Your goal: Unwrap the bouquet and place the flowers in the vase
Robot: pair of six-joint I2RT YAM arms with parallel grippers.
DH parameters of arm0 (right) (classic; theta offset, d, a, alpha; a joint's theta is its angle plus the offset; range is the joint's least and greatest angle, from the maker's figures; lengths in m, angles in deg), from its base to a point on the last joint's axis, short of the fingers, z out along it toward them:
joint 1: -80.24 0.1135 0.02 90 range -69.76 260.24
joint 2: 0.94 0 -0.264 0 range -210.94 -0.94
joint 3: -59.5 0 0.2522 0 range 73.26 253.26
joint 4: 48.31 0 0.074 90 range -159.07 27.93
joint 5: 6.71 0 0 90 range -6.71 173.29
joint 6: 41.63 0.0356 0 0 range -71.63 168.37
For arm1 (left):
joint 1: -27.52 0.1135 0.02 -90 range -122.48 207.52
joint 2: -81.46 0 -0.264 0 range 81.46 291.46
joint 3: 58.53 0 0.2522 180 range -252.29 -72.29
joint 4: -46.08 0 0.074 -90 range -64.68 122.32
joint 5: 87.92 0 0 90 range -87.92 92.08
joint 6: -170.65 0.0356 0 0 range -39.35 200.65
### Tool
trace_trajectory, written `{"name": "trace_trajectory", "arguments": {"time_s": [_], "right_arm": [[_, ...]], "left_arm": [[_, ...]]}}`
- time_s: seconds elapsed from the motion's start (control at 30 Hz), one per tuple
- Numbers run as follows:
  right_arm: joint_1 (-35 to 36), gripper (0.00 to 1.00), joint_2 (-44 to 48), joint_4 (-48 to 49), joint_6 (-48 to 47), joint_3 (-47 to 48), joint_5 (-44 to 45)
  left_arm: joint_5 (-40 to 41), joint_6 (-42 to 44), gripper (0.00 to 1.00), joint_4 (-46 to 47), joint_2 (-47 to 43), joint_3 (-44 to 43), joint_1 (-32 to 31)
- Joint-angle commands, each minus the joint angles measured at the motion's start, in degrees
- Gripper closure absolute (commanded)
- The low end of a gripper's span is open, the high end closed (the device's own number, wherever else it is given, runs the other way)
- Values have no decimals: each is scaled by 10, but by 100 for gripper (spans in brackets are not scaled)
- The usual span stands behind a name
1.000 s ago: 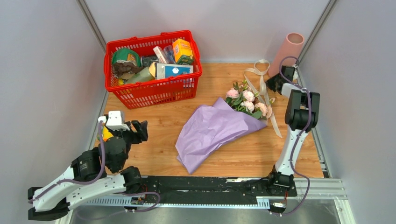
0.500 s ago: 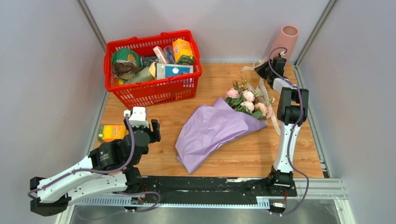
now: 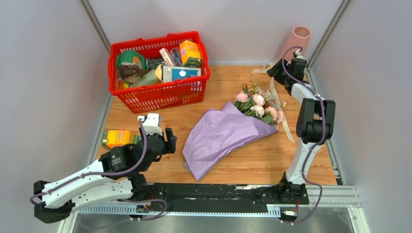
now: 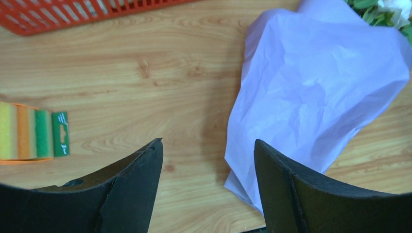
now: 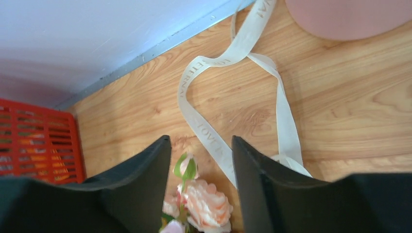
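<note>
Because the printed cream ribbon (image 3: 286,127) lies slack on the wooden table (image 3: 194,104) rather than knotted round the lilac-paper bouquet of pink roses (image 3: 218,136), the overhead view suggests the tie is off and the wrapping comes next; the tall salmon-pink cylinder vase (image 3: 296,41) sits just beyond the right gripper (image 3: 278,72), clear of the working space. From the left wrist, the left gripper (image 4: 208,143) hangs spread wide and empty, the paper's near edge just ahead of its right finger, probably lined up for a pinch. From the right wrist, moderately parted fingers (image 5: 141,184) grip nothing; ribbon loops ahead of them, and one pale rose (image 5: 209,206) shows between them
</note>
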Motion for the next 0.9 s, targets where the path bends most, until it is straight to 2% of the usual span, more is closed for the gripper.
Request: {"name": "trace_trajectory", "arguments": {"time_s": [0.0,0.2,0.3,0.5,0.67,0.8,0.87], "right_arm": [[0,40,45,-70,-118,-14,22],[-1,26,23,-156,-166,6,59],[-1,23,0,-180,-180,25,78],[-1,17,-51,-198,-193,54,48],[0,23,-88,-207,-196,86,51],[5,38,-111,-208,-192,113,61],[12,51,-122,-206,-192,134,65]], "left_arm": [[-50,-72,23,-33,30,8,-1],[-94,-124,23,-42,46,33,-1],[-115,-138,23,-28,52,47,-1],[-117,-162,21,-31,74,63,2],[-150,-151,22,-7,95,78,28],[-165,-137,22,14,110,82,47],[-168,-131,23,19,118,82,53]]}}
